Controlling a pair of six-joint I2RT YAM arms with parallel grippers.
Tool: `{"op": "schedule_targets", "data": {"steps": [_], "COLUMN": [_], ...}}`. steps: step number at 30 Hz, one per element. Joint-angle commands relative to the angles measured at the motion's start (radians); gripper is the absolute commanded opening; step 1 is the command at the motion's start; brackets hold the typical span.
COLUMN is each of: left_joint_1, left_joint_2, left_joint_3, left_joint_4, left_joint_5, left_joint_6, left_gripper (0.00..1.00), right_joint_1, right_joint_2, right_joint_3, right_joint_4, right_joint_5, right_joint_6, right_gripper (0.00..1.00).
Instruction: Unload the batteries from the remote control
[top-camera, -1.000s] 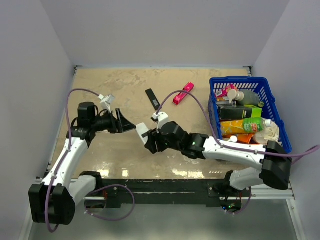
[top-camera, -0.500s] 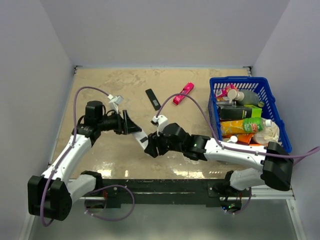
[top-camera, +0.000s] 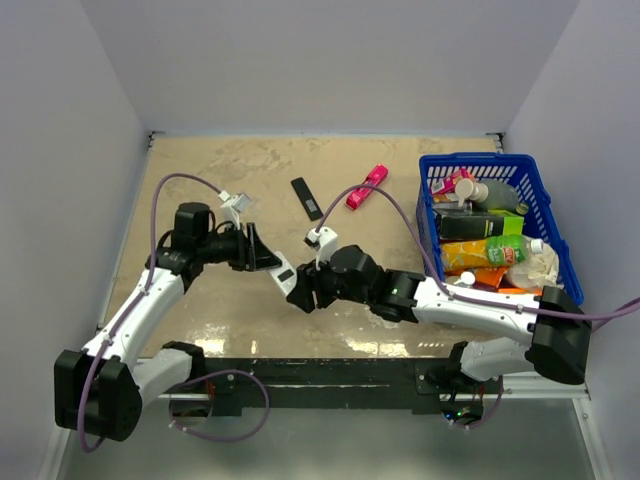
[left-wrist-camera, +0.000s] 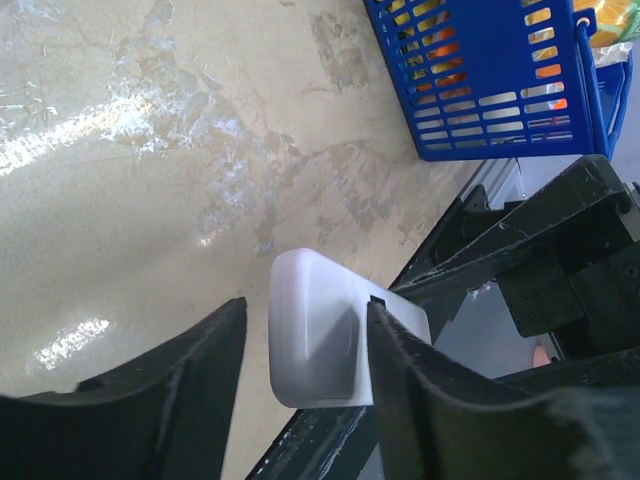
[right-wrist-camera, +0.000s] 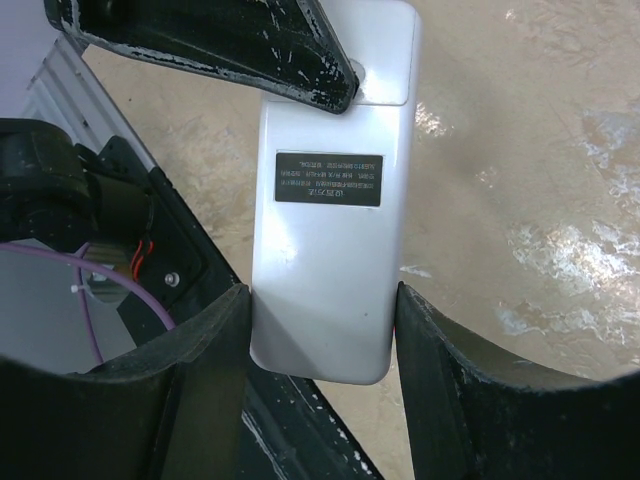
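A white remote control (top-camera: 284, 270) hangs above the table, back side up with a black label (right-wrist-camera: 329, 179). My right gripper (right-wrist-camera: 322, 296) is shut on its lower end, a finger pressed to each long side. My left gripper (left-wrist-camera: 305, 315) straddles the opposite end (left-wrist-camera: 315, 340) and is open. One of its fingers (left-wrist-camera: 400, 370) touches the remote at a seam, while the other (left-wrist-camera: 215, 350) stands apart with a gap. In the top view the two grippers meet at mid-table, left (top-camera: 270, 262) and right (top-camera: 303, 288). The batteries are hidden.
A blue basket (top-camera: 480, 158) full of bottles and packets stands at the right, also in the left wrist view (left-wrist-camera: 490, 90). On the table farther back lie a black remote (top-camera: 306, 197) and a pink object (top-camera: 366, 187). The black rail with the arm bases runs along the near edge.
My left arm has swung right to the remote's end and its jaws have narrowed around it. The right arm has kept its hold, barely moving.
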Motion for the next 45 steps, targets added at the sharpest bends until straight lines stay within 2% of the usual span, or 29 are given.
{"op": "schedule_targets", "data": {"steps": [1, 3, 4, 7, 12, 15, 16, 17, 21, 24, 28, 33, 36, 37, 38, 41, 45], "left_joint_1": [-0.005, -0.005, -0.005, -0.005, -0.005, -0.005, -0.005, -0.004, -0.005, -0.005, -0.005, -0.005, -0.005, -0.005, -0.005, -0.004, 0.001], "left_joint_2": [0.007, 0.013, 0.016, 0.043, 0.072, 0.085, 0.091, 0.091, 0.074, 0.065, 0.059, 0.049, 0.049, 0.053, 0.053, 0.068, 0.100], "left_joint_3": [0.029, 0.029, 0.030, 0.037, 0.035, 0.027, 0.024, 0.018, 0.004, 0.009, 0.003, -0.006, -0.008, -0.008, -0.006, 0.006, 0.038], "left_joint_4": [0.011, 0.016, 0.019, 0.024, 0.033, 0.041, 0.045, 0.051, 0.085, 0.082, 0.102, 0.117, 0.108, 0.105, 0.102, 0.084, 0.044], "left_joint_5": [0.017, 0.023, 0.029, 0.047, 0.055, 0.043, 0.043, 0.044, 0.054, 0.043, 0.040, 0.043, 0.043, 0.035, 0.032, 0.003, -0.026], "left_joint_6": [0.013, 0.004, 0.000, -0.017, -0.050, -0.050, -0.050, -0.060, -0.102, -0.117, -0.155, -0.177, -0.177, -0.171, -0.168, -0.149, -0.125], "left_gripper": [0.43, 0.33, 0.21, 0.05, 0.10, 0.09, 0.07, 0.07, 0.04, 0.03, 0.02, 0.01, 0.01, 0.01, 0.02, 0.06, 0.15], "right_joint_1": [0.001, 0.001, 0.002, 0.001, 0.001, 0.002, 0.001, 0.002, 0.001, 0.001, 0.002, 0.002, 0.004, 0.004, 0.005, 0.007, 0.007], "right_joint_2": [-0.039, -0.045, -0.049, -0.049, -0.042, -0.039, -0.037, -0.034, -0.019, 0.020, 0.095, 0.170, 0.178, 0.176, 0.175, 0.169, 0.170], "right_joint_3": [-0.022, -0.031, -0.033, -0.045, -0.070, -0.086, -0.090, -0.093, -0.096, -0.074, -0.027, 0.012, 0.015, 0.010, 0.007, -0.011, -0.037], "right_joint_4": [0.076, 0.077, 0.077, 0.077, 0.082, 0.093, 0.094, 0.100, 0.130, 0.148, 0.162, 0.166, 0.173, 0.176, 0.177, 0.177, 0.163], "right_joint_5": [-0.006, -0.008, -0.009, -0.014, -0.020, 0.003, 0.012, 0.018, 0.032, 0.046, 0.037, 0.095, 0.113, 0.117, 0.121, 0.117, 0.095], "right_joint_6": [0.007, 0.005, 0.007, -0.001, -0.006, 0.002, 0.002, 0.007, -0.002, -0.015, -0.016, -0.022, -0.019, -0.019, -0.019, -0.025, -0.030], "right_gripper": [0.26, 0.26, 0.26, 0.27, 0.26, 0.28, 0.32, 0.45, 0.78, 0.85, 0.89, 0.86, 0.72, 0.65, 0.52, 0.37, 0.32]}}
